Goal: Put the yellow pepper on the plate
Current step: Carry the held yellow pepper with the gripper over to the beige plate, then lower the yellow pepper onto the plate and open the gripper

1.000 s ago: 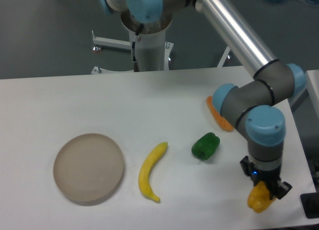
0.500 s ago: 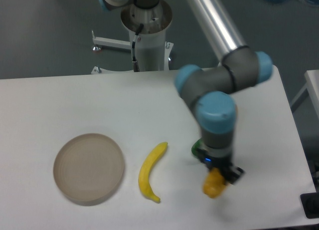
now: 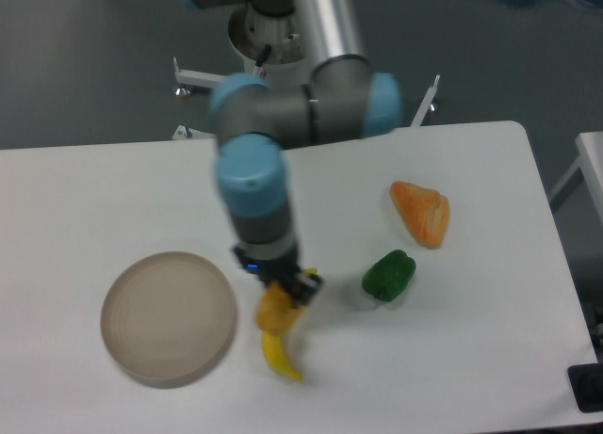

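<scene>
My gripper (image 3: pixel 276 299) is shut on the yellow pepper (image 3: pixel 273 312), a small yellow-orange lump held under the fingers above the table. It hangs over the upper part of the long yellow banana-shaped item (image 3: pixel 280 352), just right of the plate. The plate (image 3: pixel 168 317) is a round tan disc at the left front of the table, with nothing on it. The pepper is about a hand's width right of the plate's rim.
A green pepper (image 3: pixel 388 275) lies right of centre. A larger orange wedge-shaped pepper (image 3: pixel 422 213) lies behind it to the right. The arm's base column (image 3: pixel 275 57) stands at the table's back edge. The white table's right edge runs near x 590.
The arm has swung left across the table with the yellow pepper in the gripper, from the front right corner past the green pepper to just right of the plate.
</scene>
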`<action>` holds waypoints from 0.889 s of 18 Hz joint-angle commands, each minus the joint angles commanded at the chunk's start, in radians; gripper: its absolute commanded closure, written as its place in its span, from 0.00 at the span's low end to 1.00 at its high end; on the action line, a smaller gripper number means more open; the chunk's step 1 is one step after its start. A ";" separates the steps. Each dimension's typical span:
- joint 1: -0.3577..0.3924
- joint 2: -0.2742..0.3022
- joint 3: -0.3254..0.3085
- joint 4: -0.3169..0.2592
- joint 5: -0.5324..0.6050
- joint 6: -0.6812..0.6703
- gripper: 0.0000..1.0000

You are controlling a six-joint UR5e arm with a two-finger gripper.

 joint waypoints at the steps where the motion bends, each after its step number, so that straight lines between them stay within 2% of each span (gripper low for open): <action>1: -0.021 0.000 -0.011 0.002 0.002 -0.028 0.62; 7: -0.094 -0.038 -0.023 0.006 -0.003 -0.146 0.62; 11: -0.112 -0.074 -0.025 0.008 -0.005 -0.160 0.60; 16: -0.114 -0.087 -0.026 0.008 -0.003 -0.158 0.58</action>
